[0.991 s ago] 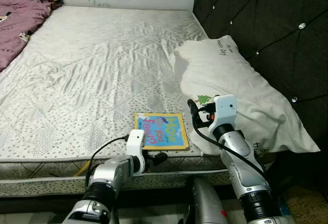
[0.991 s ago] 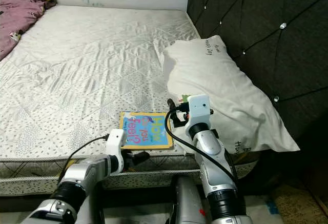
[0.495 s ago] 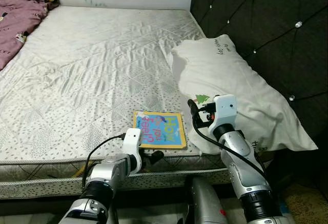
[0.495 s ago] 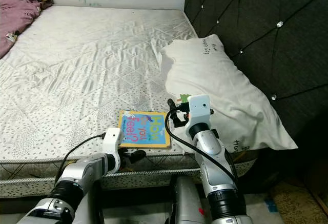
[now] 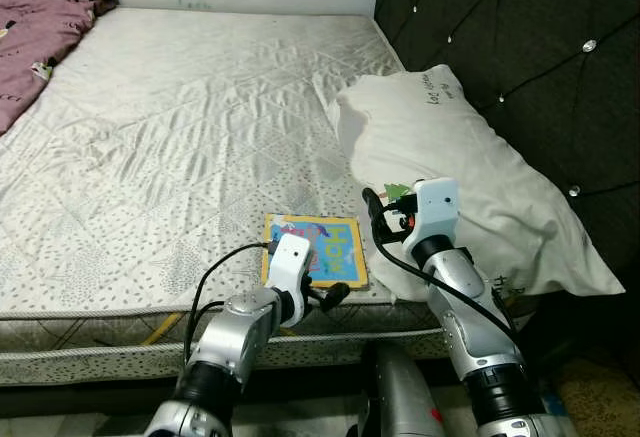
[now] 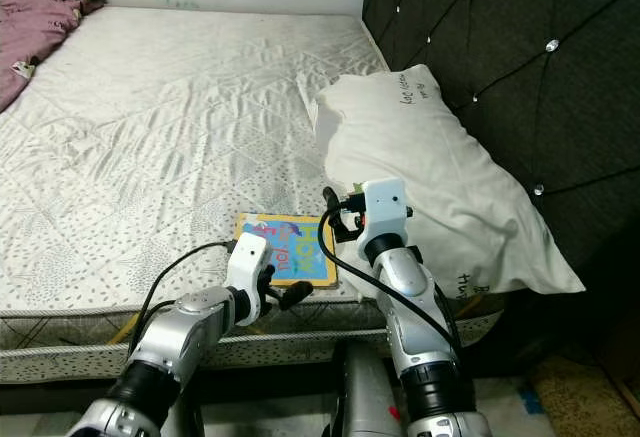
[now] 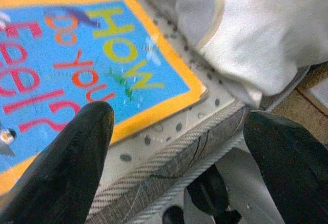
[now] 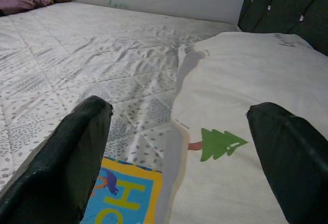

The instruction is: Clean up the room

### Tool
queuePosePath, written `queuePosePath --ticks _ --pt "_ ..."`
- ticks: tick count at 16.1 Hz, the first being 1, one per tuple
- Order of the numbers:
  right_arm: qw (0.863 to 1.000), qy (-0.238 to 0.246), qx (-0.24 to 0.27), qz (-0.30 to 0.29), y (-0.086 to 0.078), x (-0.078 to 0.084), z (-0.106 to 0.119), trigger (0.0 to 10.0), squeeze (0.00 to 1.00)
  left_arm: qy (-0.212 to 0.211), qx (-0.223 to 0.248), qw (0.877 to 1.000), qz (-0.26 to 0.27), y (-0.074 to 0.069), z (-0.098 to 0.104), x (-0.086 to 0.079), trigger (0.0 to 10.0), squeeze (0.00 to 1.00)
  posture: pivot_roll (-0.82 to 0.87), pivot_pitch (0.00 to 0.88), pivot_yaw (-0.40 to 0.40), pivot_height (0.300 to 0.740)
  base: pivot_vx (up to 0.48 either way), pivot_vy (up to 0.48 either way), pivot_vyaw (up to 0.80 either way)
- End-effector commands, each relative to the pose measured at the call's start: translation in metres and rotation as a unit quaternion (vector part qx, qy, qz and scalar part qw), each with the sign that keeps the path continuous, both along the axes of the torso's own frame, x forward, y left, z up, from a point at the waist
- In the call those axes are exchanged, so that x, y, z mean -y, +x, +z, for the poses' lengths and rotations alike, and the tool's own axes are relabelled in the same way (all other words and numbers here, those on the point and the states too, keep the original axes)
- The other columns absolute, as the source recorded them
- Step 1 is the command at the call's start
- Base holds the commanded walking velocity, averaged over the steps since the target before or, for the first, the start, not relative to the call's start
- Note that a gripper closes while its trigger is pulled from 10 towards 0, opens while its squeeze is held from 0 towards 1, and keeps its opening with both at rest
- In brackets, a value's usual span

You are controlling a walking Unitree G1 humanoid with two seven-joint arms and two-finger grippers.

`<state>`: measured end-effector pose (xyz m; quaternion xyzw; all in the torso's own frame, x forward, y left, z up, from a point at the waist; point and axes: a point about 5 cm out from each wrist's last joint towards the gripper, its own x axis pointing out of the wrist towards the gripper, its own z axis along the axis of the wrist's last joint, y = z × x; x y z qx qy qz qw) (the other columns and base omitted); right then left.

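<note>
Left eye view gives us the bed [image 5: 180, 137] laid out ahead, its pale quilted mattress running back to a white wall, with a dark tufted headboard [image 5: 520, 47] on our right side and a mauve blanket [image 5: 40, 27] bunched at the far left corner. We see the book [image 5: 318, 247], a blue cover with a yellow border and coloured lettering, lying flat near the front edge of the mattress, just beside the white pillow [image 5: 460, 187] that stretches along the headboard. Our left gripper [image 5: 335, 292] sits low at the mattress edge, right at the book's near edge; through the left wrist view its fingers [image 7: 66, 162] stand spread wide, one over the book's yellow border, the other off past the mattress side, and nothing is held between them. Our right gripper [image 5: 372, 219] hangs above the seam where pillow meets book, and in the right wrist view its fingers [image 8: 72, 157] are likewise spread apart, with the pillow's small green tree print [image 8: 218, 143] between them.
</note>
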<state>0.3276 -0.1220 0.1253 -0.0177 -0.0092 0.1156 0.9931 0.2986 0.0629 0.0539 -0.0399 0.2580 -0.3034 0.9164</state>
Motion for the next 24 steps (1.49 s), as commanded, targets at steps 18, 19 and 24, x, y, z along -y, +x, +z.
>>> queuePosePath --ticks 18,19,24 --pt "0.997 0.044 0.060 -0.019 0.025 0.001 0.020 10.0 0.00 0.090 0.318 0.906 0.265 0.003 0.082 -0.119 10.0 0.00 0.10 0.000 -0.060 0.538 0.000 0.000 0.00" --pt "0.995 0.049 0.078 -0.025 0.024 0.000 0.027 10.0 0.00 0.084 0.326 0.899 0.282 0.003 0.083 -0.123 10.0 0.00 0.08 0.000 -0.044 0.548 0.000 0.000 0.00" --pt "0.991 0.082 0.097 -0.048 0.022 0.000 0.038 10.0 0.00 0.030 0.305 0.885 0.350 -0.014 0.076 -0.128 10.0 0.00 0.07 0.000 -0.034 0.603 0.000 0.000 0.00"
